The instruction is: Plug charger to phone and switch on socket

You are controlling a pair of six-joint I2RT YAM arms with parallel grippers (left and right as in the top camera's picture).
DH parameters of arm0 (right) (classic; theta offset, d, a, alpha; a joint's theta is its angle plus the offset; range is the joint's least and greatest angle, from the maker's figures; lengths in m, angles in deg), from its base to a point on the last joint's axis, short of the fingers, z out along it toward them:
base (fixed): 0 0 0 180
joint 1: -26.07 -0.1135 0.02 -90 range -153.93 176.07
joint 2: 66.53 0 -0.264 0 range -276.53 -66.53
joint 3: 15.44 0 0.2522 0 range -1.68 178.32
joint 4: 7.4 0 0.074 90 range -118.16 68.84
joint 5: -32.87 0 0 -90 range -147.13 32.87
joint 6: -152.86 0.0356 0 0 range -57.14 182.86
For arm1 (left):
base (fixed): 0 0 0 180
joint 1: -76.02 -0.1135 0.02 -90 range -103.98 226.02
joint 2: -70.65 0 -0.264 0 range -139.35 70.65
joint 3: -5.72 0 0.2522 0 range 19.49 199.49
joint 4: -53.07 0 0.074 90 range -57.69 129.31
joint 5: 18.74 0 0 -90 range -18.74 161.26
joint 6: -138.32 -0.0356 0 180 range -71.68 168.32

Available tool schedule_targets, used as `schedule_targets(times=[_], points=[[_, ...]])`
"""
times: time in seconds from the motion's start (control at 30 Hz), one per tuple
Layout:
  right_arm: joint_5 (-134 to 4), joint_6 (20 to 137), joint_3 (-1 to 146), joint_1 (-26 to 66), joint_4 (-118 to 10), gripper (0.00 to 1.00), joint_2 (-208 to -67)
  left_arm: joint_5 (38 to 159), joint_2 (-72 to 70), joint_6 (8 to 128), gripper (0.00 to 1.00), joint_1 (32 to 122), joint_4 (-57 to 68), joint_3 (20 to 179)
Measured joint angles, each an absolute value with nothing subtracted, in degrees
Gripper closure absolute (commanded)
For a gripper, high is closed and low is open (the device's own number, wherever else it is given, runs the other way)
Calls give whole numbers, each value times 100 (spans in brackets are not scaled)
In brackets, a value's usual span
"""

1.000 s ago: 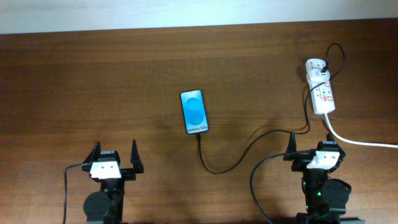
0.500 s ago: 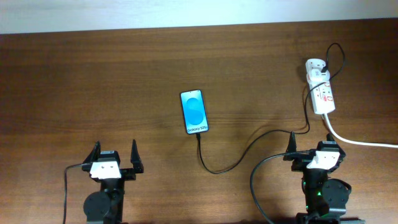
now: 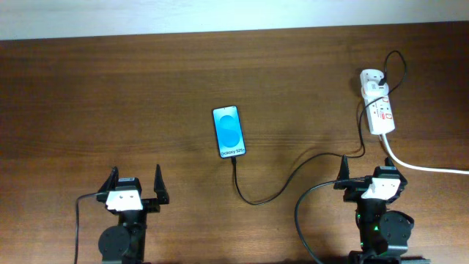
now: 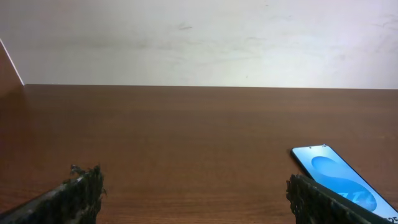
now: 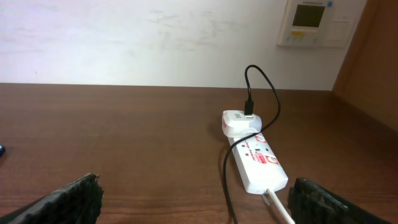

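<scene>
The phone (image 3: pixel 229 132) lies flat mid-table, blue screen up; it also shows at the lower right of the left wrist view (image 4: pixel 339 183). The thin black charger cable (image 3: pixel 282 185) runs from the phone's near end in a curve to the white plug block on the socket (image 3: pixel 379 111); whether its tip sits in the phone I cannot tell. The socket also shows in the right wrist view (image 5: pixel 258 163). My left gripper (image 3: pixel 135 192) is open and empty near the front edge, left of the phone. My right gripper (image 3: pixel 370 183) is open and empty just in front of the socket.
A thick white cord (image 3: pixel 425 167) leaves the socket's near end toward the right edge. A white wall (image 4: pixel 199 37) backs the table, with a thermostat panel (image 5: pixel 313 22) on it. My arms' black cables (image 3: pixel 302 220) hang at the front.
</scene>
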State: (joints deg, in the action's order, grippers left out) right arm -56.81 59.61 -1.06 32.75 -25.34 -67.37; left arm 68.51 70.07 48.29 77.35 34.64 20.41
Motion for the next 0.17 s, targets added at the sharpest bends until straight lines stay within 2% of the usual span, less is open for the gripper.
schedule_targets(times=[0.17], points=[[-5681,5966,-106,3275,-2534,1,-6737,6854,7007,4829,1,7735,3464,2041]])
